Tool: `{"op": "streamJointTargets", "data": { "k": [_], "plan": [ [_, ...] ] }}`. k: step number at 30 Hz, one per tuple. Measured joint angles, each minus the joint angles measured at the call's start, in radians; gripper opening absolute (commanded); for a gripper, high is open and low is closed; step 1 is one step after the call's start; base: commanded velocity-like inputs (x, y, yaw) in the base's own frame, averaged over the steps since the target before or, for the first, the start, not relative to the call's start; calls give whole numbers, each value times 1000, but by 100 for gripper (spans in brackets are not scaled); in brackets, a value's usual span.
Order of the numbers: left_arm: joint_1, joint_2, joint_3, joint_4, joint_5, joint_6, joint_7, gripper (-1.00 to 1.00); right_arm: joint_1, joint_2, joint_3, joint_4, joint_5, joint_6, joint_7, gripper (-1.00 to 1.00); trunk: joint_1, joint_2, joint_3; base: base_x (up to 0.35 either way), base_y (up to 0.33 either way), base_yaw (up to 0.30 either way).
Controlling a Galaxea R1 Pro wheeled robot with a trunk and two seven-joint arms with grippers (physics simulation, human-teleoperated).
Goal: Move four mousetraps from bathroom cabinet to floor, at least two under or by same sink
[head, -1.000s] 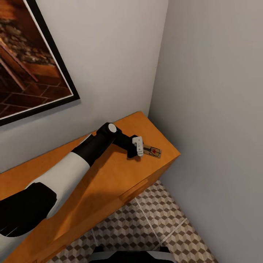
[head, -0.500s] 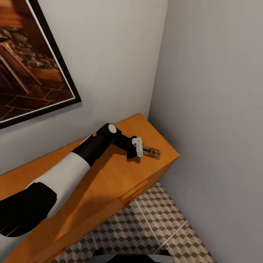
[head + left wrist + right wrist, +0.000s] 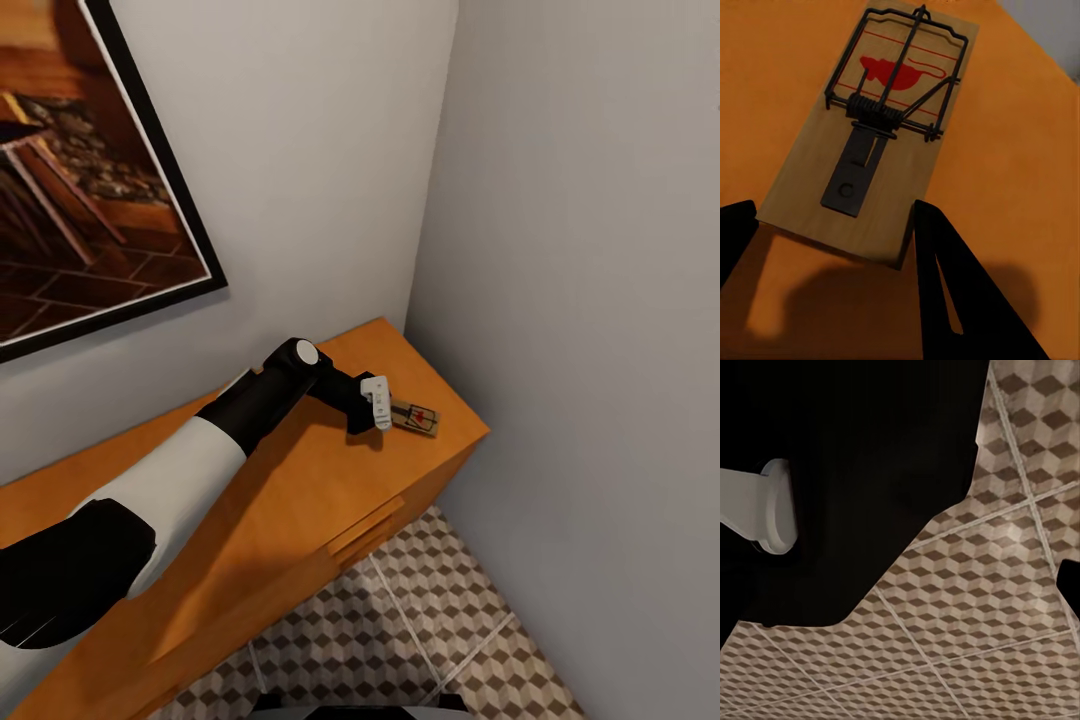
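A dark-framed picture (image 3: 90, 180) hangs on the grey wall at left; below it runs the smooth orange-wood cabinet (image 3: 300, 500), its flat top reaching into the room corner, with the cube-patterned tiled bathroom floor (image 3: 440, 620) in front. The left gripper (image 3: 381, 402) sits low over the cabinet top, its dark fingers (image 3: 945, 292) gripping the near end of the mousetrap (image 3: 416, 417); the trap is a flat rectangular wooden board with black wire spring and red mouse print, just being lifted near the cabinet's right end beside the plain grey side wall (image 3: 600, 300). The right gripper's state cannot be told; its wrist view shows floor tiles partly blocked by a black body with a white cylindrical part (image 3: 754, 506).

Grey wall corner (image 3: 425, 200), framed pic (image 3: 90, 190)
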Motion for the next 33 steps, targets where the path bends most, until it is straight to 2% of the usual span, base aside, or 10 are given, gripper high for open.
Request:
{"op": "streamJointTargets", "data": {
  "k": [11,25,33],
  "plan": [
    [0,0,4,1,1,19,2,-100,0,0,-1,0,-1,0,0,100,0,0,15,0,0,0],
    [0,0,10,0,2,49,43,-100,0,0,-2,-1,-2,0,0,100,0,0,34,0,0,0],
    [0,-1,12,1,4,98,121,-100,0,0,-4,-3,-2,-1,0,100,0,0,44,0,0,0]
  ]
}}
